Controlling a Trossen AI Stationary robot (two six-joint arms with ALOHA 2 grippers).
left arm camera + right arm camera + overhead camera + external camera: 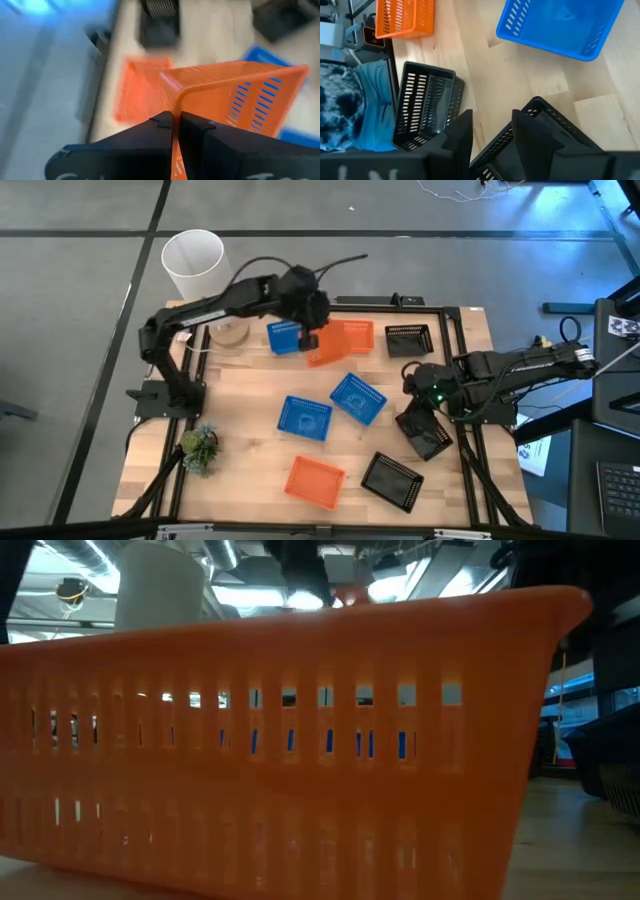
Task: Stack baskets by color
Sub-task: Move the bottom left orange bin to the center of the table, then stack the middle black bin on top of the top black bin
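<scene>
Nine baskets on a wooden table [250, 430]; two arms at work.

High view: the left gripper [313, 328], upper centre, is clamped on the rim of a tilted orange basket [324, 350], which partly overlaps a second orange basket [356, 335] lying flat to its right; a blue basket [284, 337] sits just left of the gripper; a black basket [408, 340] lies at upper right; two more blue baskets, one [304, 418] and another [358, 397], sit side by side at mid-table; a third orange basket [314, 481] and a second black basket [392, 479] lie along the lower edge; the right gripper [422, 412], at centre right, is above a third black basket [424, 434], fingers part open; a white cylinder [194, 264] stands at upper left, a green plant [199, 446] at lower left.

Low view: filled almost wholly by the slotted wall of the nearest orange basket; blue shows through its slots; the grippers are dark shapes at top centre and at the right edge.

Left wrist view: the fingers pinch the thin orange rim tight, a detail the overhead picture hides; the flat orange basket lies beyond.

Right wrist view: both fingers above the black basket; a further black basket at left, blue at upper right.
</scene>
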